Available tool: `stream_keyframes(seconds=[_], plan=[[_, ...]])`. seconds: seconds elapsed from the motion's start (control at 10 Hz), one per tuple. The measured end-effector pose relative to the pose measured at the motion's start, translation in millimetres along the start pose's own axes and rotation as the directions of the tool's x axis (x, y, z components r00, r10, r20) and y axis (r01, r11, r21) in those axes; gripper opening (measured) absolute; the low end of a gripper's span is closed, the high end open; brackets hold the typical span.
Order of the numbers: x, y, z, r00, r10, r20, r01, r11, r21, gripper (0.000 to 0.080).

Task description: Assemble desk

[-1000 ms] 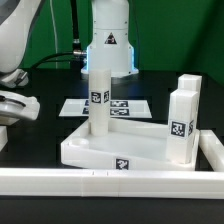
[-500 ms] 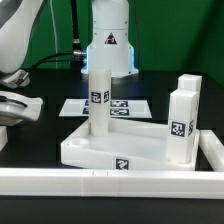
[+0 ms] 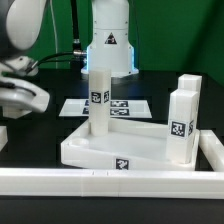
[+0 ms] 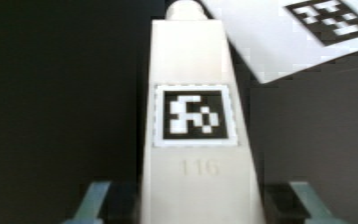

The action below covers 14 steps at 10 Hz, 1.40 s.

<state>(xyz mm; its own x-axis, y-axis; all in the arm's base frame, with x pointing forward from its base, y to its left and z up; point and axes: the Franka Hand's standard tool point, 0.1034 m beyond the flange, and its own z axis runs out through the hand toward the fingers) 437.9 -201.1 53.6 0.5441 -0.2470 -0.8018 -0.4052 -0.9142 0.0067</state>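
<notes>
Off black table point(image 3: 40, 125), pincer point(image 4: 190, 200) raised leg point(image 4: 194, 110).

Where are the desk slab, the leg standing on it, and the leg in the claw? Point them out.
desk slab point(image 3: 110, 152), exterior view, on its front wall.
standing leg point(image 3: 99, 98), exterior view, on its tag.
held leg point(image 4: 195, 112), wrist view, on its tag, between the claw fingers.

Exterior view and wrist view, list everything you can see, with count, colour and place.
desk slab: one, white, front centre of table.
upright legs: three, white, tagged; one on the slab's left part, two at its right.
held leg: one, white, tagged, between the end effector's fingers.
marker board: one, white, behind the slab.
border rail: white, along the front, turning back at right.
end effector: one, closed on the held leg.
</notes>
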Motion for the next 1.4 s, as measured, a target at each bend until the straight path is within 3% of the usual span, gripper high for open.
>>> stream_keyframes(seconds=[0.2,0.6,0.8,1.0,1.1,1.4], plan=[[-9.1,-16.8,-14.6,1.000,0.007,-0.027,-0.008,1.000,-0.028,0.0291],[-3.0,-13.4,-15.6,0.998,0.008,-0.057,-0.010,0.999,-0.031,0.0291],[-8.9,-34.6,-39.5,0.989,-0.013,-0.147,0.007,0.999,-0.046,0.0291],[-22.2,-50.8,-55.9,0.960,0.027,-0.279,-0.032,0.999,-0.016,0.0291],[-23.4,-51.6,-62.8,0.942,0.029,-0.334,-0.033,0.999,-0.006,0.0291],[-9.6,-54.6,-69.8,0.842,0.010,-0.539,-0.021,1.000,-0.014,0.0291]])
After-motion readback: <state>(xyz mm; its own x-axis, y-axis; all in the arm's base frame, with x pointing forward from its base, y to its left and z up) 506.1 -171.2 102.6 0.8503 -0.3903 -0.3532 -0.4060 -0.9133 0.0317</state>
